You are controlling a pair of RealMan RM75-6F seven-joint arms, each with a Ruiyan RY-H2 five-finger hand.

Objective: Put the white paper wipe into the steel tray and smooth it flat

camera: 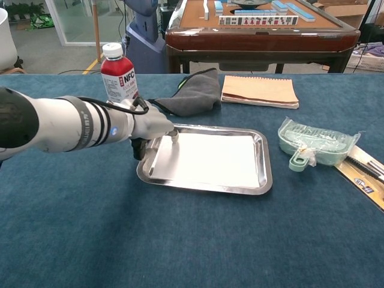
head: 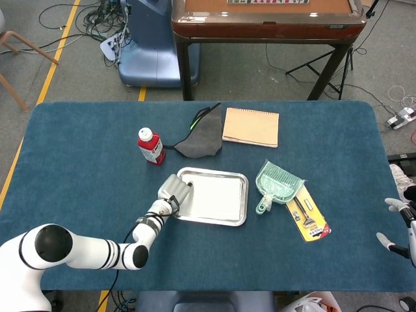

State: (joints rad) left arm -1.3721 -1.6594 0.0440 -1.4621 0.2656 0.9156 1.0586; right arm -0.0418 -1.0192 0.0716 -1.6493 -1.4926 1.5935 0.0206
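The steel tray (head: 243,201) (camera: 204,187) lies mid-table with the white paper wipe (head: 218,195) (camera: 210,157) spread flat inside it, covering most of the bottom. My left hand (head: 172,190) (camera: 151,128) reaches over the tray's left rim. Its fingertips (camera: 173,134) press on the wipe's far-left corner and the thumb hangs outside the rim; it holds nothing. At the table's right edge, far from the tray, my right hand (head: 400,227) shows only in the head view, fingers apart and empty.
A red bottle (head: 151,145) (camera: 119,73) stands just behind my left hand. A grey cloth (head: 200,136) (camera: 192,96) and a tan notebook (head: 251,127) (camera: 260,91) lie behind the tray. A green dustpan (head: 276,184) (camera: 312,141) and a packaged tool (head: 309,218) (camera: 363,174) lie to its right.
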